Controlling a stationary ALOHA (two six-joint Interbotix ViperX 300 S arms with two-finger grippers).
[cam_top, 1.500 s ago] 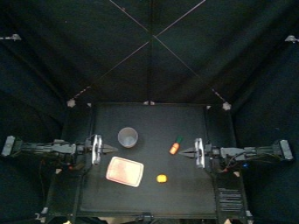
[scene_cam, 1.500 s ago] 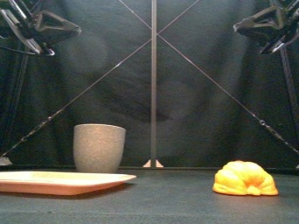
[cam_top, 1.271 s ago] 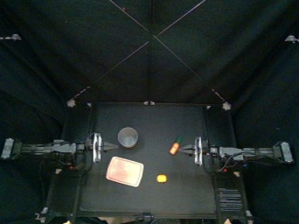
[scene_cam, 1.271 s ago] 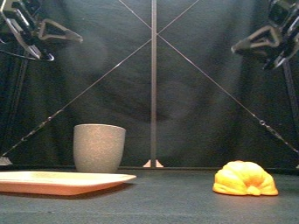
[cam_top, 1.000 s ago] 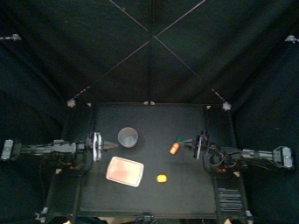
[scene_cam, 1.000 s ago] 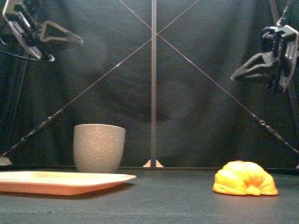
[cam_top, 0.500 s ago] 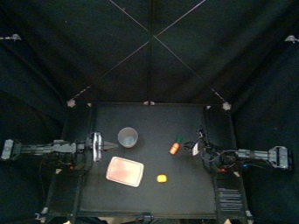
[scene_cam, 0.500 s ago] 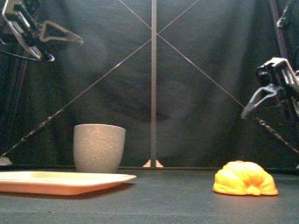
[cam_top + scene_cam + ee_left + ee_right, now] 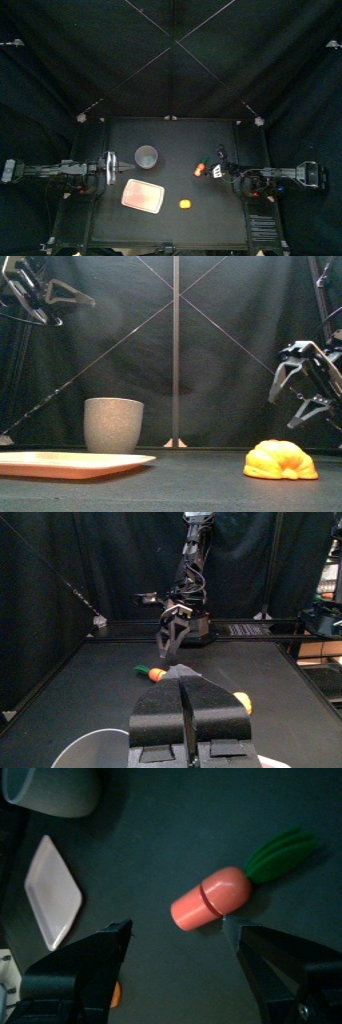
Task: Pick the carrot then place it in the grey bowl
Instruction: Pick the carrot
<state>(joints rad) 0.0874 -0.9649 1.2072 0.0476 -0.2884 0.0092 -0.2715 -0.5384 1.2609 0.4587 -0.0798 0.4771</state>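
**Carrot not yet picked up**

Nothing of the task is done, by the look of it. The carrot (image 9: 201,168) lies flat on the table, at about 3 o'clock from the middle, and nothing has hold of it. The grasp, the lift, the carry and the drop are all left. The cup (image 9: 146,154), the task's grey bowl, stands upright at about 10 o'clock from the carrot, well apart from it. The tray (image 9: 143,194) and a yellow toy (image 9: 186,204) lie nearer the front edge and have no part in this.

The right gripper (image 9: 289,404) hangs over the carrot, clear of the table. Its jaws are spread wide. In its wrist view one jaw stands on either side of the carrot, touching neither it nor anything else.

The left gripper (image 9: 187,707) rests raised at the table's 9 o'clock side. Its jaws are pressed together with nothing between them.
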